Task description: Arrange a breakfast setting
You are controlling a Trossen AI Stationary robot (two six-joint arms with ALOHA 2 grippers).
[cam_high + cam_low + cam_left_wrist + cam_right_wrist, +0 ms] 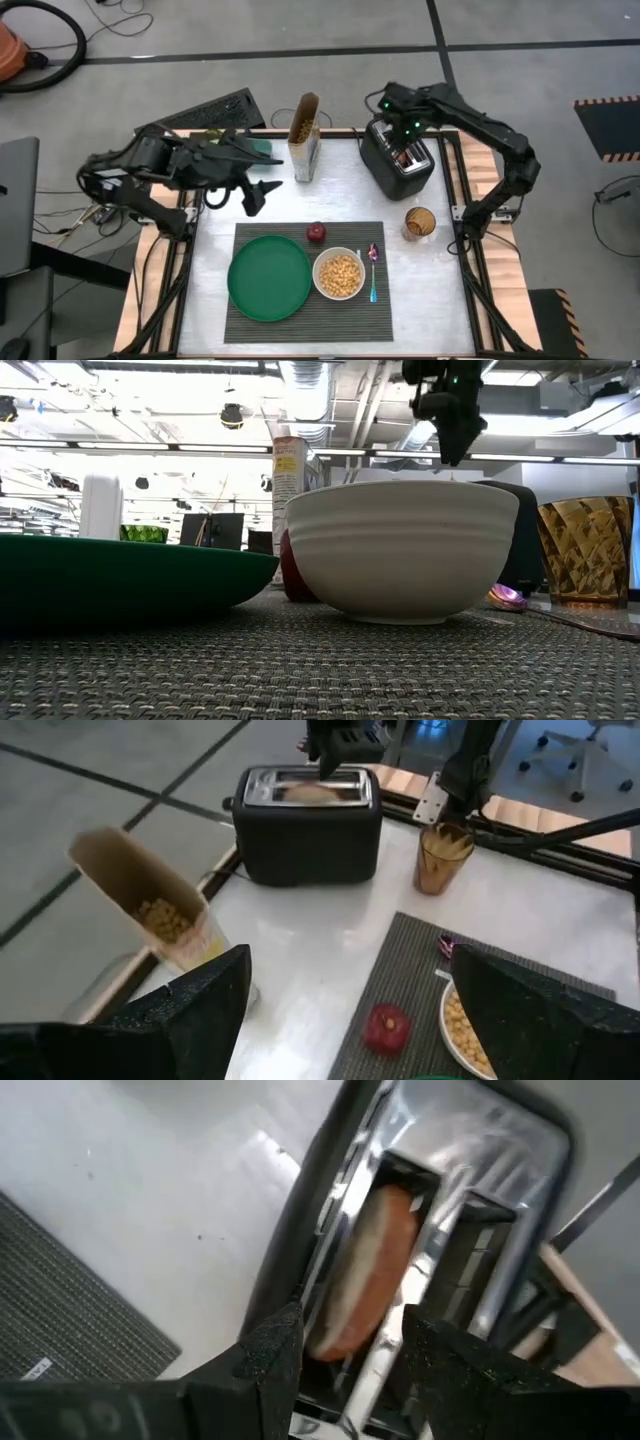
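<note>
Right gripper poised directly over the black toaster, fingers apart and straddling the bagel, which stands on edge in a slot. No contact visible. Left gripper spread wide, hovering above the table's left rear, beside the cereal box.

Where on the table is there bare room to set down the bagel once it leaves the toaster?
The green plate is bare, and so is the tabletop between the cereal box, toaster and placemat. The placemat's right half is crowded: bowl, spoon, apple. The right gripper hangs over the toaster.
</note>
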